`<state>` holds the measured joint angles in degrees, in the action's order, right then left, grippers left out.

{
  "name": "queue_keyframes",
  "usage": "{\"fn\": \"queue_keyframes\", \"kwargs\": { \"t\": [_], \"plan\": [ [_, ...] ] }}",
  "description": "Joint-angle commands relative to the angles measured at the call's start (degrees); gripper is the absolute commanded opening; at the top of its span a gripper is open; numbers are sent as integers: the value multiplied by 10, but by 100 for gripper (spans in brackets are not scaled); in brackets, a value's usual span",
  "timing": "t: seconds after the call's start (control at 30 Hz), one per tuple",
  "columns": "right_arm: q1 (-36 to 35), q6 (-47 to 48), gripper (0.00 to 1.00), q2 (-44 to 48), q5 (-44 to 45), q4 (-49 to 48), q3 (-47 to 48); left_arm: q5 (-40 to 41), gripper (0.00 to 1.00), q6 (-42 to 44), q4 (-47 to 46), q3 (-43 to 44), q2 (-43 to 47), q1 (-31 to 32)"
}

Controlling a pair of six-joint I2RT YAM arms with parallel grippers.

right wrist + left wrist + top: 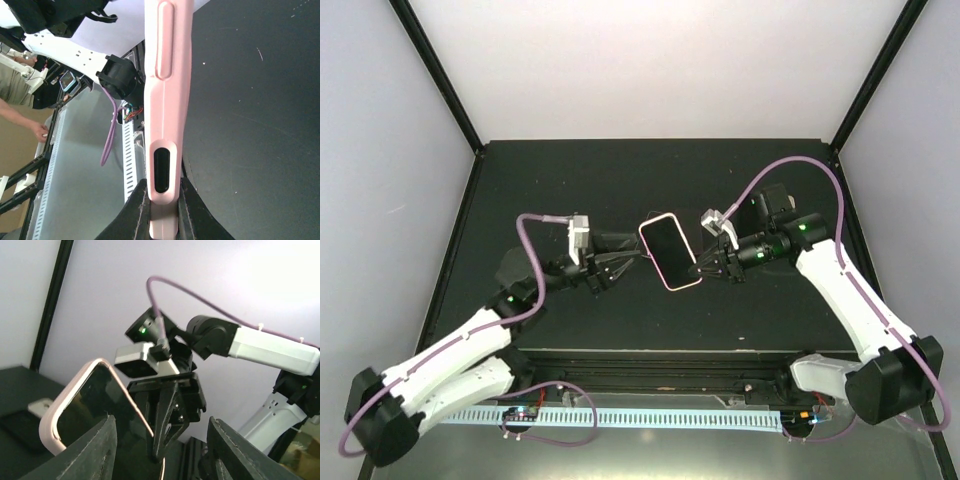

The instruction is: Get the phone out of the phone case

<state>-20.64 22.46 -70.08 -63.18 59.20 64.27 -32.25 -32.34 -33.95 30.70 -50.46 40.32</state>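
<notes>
The phone (pixel 670 250), dark-screened and wrapped in a pink phone case (pixel 657 217), hangs tilted above the black table. My right gripper (pixel 701 270) is shut on its lower right end. In the right wrist view the case's pink side (pixel 167 75) runs up from between the pinching fingers (pixel 136 210). My left gripper (pixel 628 262) is at the phone's left edge with its jaws apart. From the left wrist, the screen (pixel 95 405) and pink rim (pixel 64 401) lie behind the left finger (pixel 95 450). The right finger (pixel 235 455) stands apart from the phone. The right gripper (pixel 167 410) shows beyond it.
The black table (pixel 620 180) has dark frame posts at its back corners (pixel 475 145). A perforated rail (pixel 650 415) runs along the front by the arm bases. A flat dark object (pixel 20 425) lies on the table near the middle. A person's hand (pixel 37 131) is beyond the table edge.
</notes>
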Motion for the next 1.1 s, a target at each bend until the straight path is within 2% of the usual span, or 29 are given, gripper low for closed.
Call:
{"fn": "queue_keyframes", "kwargs": {
  "t": [0.0,0.03,0.13,0.2,0.3,0.4,0.53,0.83,1.07],
  "plan": [
    [-3,2,3,26,-30,-22,16,3,50,72,94,11,74,-10],
    [-3,4,3,28,-28,-20,18,26,54,75,111,4,89,-10],
    [-3,11,3,39,-37,-15,19,108,78,46,108,-29,105,-14],
    [-2,10,3,44,-51,-16,17,117,84,18,77,-46,89,-20],
    [-3,5,3,46,-61,-17,17,83,84,-13,28,-43,44,-20],
    [-3,9,3,43,-58,-9,20,7,80,-33,-17,-23,-16,-19],
    [-3,9,3,38,-59,-5,21,-58,70,-69,-120,-17,-70,-15],
    [-3,-8,3,33,-52,-24,15,-82,53,-86,-186,10,-128,5],
    [-3,-16,3,32,-46,-33,9,-95,30,-108,-223,23,-153,14]
  ]
}}
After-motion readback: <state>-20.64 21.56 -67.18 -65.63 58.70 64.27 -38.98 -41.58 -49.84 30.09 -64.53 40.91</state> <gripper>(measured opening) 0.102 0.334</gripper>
